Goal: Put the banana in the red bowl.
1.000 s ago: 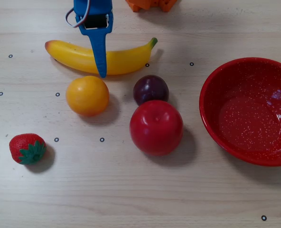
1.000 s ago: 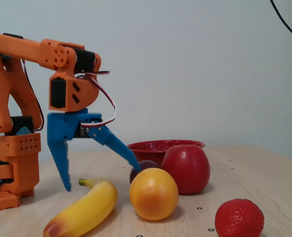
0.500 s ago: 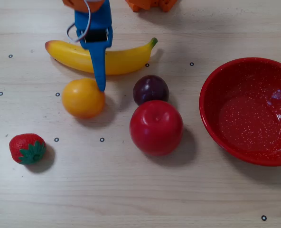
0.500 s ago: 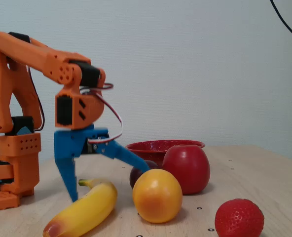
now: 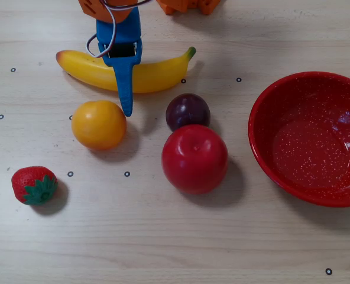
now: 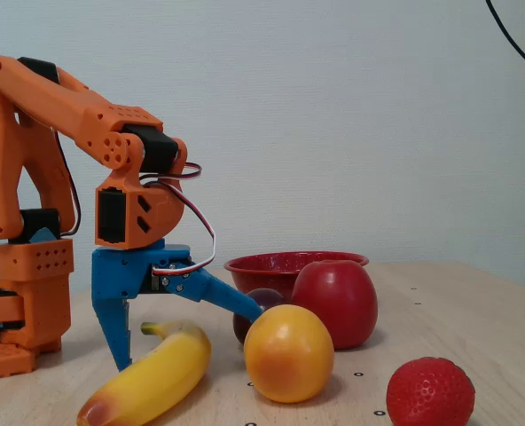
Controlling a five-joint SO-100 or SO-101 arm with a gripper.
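Observation:
The yellow banana (image 5: 154, 77) lies across the top of the overhead view, green stem to the right; in the fixed view the banana (image 6: 156, 377) points toward the camera. My blue gripper (image 5: 123, 83) is open and straddles the banana's middle. One finger (image 6: 116, 333) stands on its far side. The other finger (image 5: 126, 100) slopes over it, its tip next to the orange fruit (image 5: 98, 124). The red bowl (image 5: 258, 139) sits at the right edge, with nothing in it; in the fixed view the red bowl (image 6: 271, 263) shows behind the apple.
A dark plum (image 5: 187, 111) and a red apple (image 5: 194, 158) lie between the banana and the bowl. A strawberry (image 5: 34, 184) sits at the lower left. The orange arm base (image 6: 23, 302) stands behind the banana.
The gripper has come down lower over the banana, still open. The orange fruit has shifted a little left and toward the front, nudged by the sloping finger.

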